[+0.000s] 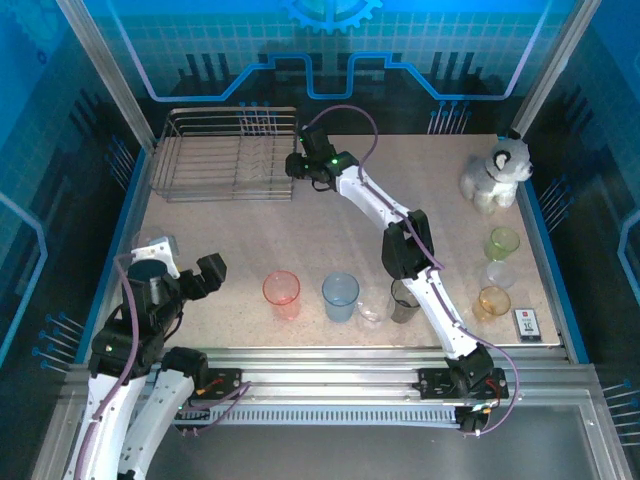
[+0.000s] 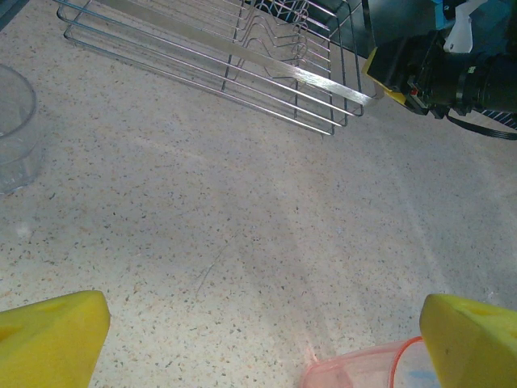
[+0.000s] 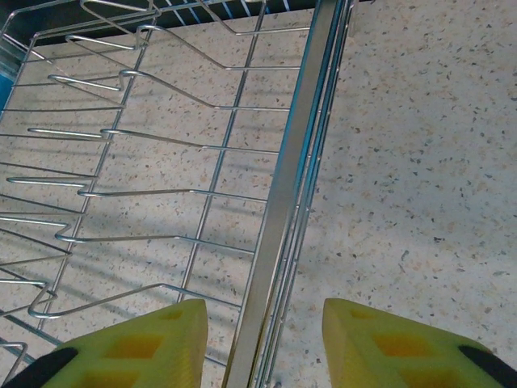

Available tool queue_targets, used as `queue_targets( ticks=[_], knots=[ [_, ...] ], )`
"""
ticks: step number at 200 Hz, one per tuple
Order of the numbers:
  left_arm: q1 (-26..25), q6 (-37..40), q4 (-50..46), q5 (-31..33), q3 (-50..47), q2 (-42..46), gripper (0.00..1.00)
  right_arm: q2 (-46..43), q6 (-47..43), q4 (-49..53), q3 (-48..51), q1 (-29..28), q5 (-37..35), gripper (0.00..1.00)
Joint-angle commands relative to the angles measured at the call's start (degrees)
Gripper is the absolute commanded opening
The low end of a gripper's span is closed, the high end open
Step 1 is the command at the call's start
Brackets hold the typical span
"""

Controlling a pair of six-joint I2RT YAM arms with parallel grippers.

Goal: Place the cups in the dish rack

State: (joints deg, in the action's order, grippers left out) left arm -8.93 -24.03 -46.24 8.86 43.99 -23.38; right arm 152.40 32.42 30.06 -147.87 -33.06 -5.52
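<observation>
Several cups (image 1: 340, 293) on table (image 1: 240, 250), right jaws apart astride dish rack (image 1: 225, 155) wall

Right pincer (image 3: 262, 323) seemingly astride dish rack (image 3: 289, 162)

Speckled beige surface (image 1: 250, 240), blue border along the sides. White-grey plush toy (image 1: 497, 173) sitting upright at far right corner. Small white card (image 1: 526, 324) marked "10", flat, near right edge.
</observation>
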Motion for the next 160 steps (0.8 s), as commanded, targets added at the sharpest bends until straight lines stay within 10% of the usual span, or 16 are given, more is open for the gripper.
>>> queue_targets(
  ticks=[1,160],
  knots=[
    [-0.5,-0.4,0.1,-1.0,-1.0,0.7,0.99,1.3,1.1,1.5,-2.1,-0.8,-3.6,0.39],
    [-0.6,0.0,2.0,-1.5,-2.2,0.4,0.99,-5.7,4.5,3.2,4.6,-0.8,-15.3,0.00]
  ],
)
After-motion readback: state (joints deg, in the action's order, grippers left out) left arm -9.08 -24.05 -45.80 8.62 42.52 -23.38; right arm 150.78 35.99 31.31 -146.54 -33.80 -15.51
